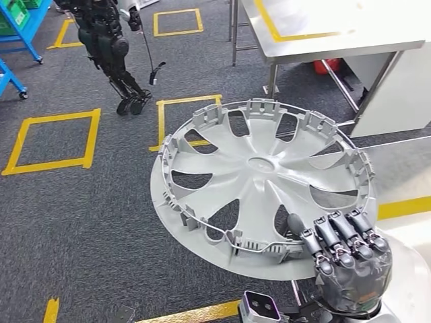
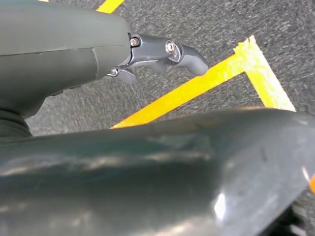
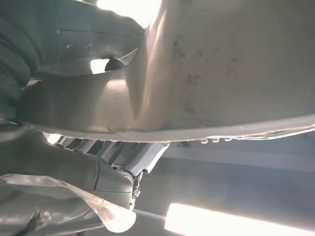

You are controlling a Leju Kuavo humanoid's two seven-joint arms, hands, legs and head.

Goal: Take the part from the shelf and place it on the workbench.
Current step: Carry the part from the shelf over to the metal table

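The part is a large silver wheel cover (image 1: pixel 264 165), held tilted above the carpet with its ribbed inner side facing up. My right hand (image 1: pixel 351 259) grips its near rim at the lower right, fingers curled over the edge. In the right wrist view the cover's underside (image 3: pixel 223 64) is close above my right hand (image 3: pixel 55 167). The workbench (image 1: pixel 330 20), a pale top edged with yellow tape, stands at the far right, apart from the cover. My left hand (image 2: pixel 74 54) hangs over the floor with a finger (image 2: pixel 167 49) stretched out, holding nothing.
Another dark robot (image 1: pixel 109 47) stands at the far left on the carpet. Blue shelving (image 1: pixel 20 20) is in the far left corner. Yellow tape squares (image 1: pixel 56 141) mark the grey floor. A red object (image 1: pixel 325 65) lies under the workbench among its metal legs.
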